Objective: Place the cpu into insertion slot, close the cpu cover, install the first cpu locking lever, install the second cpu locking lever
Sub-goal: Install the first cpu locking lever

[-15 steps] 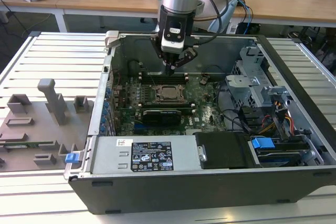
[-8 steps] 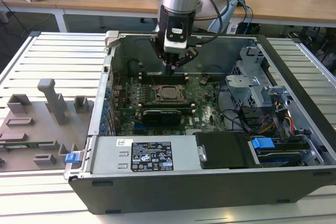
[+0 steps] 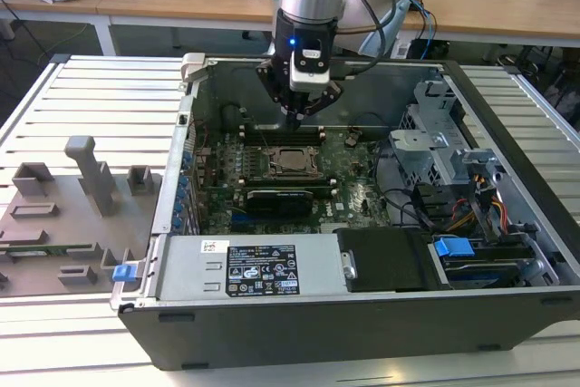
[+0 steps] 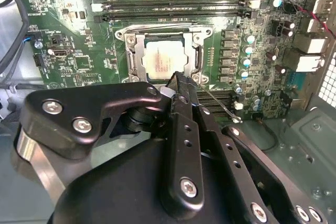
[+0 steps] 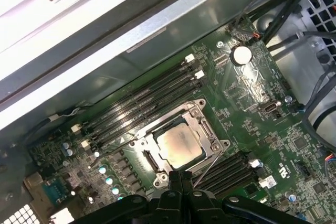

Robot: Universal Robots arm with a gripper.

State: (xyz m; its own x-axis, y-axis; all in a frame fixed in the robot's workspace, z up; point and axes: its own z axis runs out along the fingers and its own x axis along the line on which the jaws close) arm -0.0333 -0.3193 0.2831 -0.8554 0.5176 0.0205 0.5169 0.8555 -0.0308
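Tool [image 5: 180,176] pressed together, empty, lower centre beside the locking lever [image 5: 208,168], likely stiff springy wire, best pushed near its end.

Printed label [image 3: 261,271] on the grey housing [image 3: 186,274]; nothing readable.

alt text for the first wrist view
The cpu sits in the insertion slot of a green motherboard, framed by the closed cpu cover. The gripper, fingers shut, is just beside the slot's edge. Black memory slots flank it.
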